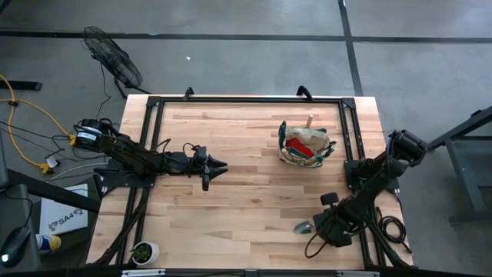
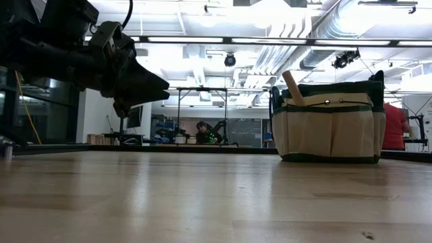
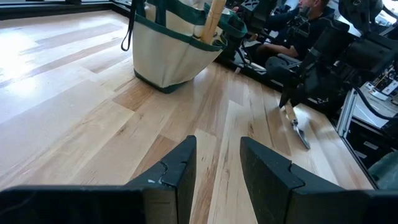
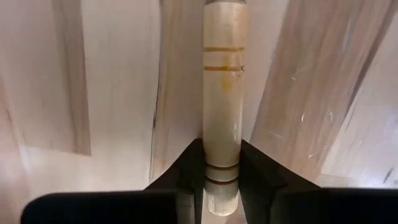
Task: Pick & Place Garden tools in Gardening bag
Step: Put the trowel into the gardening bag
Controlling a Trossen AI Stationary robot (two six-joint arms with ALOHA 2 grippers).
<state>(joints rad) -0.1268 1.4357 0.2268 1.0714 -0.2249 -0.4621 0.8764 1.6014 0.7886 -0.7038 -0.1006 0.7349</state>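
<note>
The beige gardening bag (image 1: 306,146) with green trim stands upright at the table's far right. A wooden handle (image 2: 293,86) and something red (image 1: 301,151) stick out of it. A trowel lies near the right front corner, its metal blade (image 1: 304,228) pointing toward the table's left. My right gripper (image 1: 329,223) points down over the trowel and is shut on its wooden handle (image 4: 222,93). My left gripper (image 1: 215,165) hovers level above the table's middle left, facing the bag (image 3: 174,43). It is open, with nothing between its fingers (image 3: 180,168). My right gripper pinches the trowel's wooden handle (image 4: 222,163) between its two fingers, at the ringed stretch near the handle's free end. The fingers come from above, pointing down, and lie across the handle. The blade (image 3: 300,130) is down at the tabletop.
Black frame rails (image 1: 154,138) run along the table's left, far and right edges. A small white pot (image 1: 144,251) sits at the near left corner. Bare wood lies between the bag and both grippers. People sit in the room beyond the table (image 2: 202,131).
</note>
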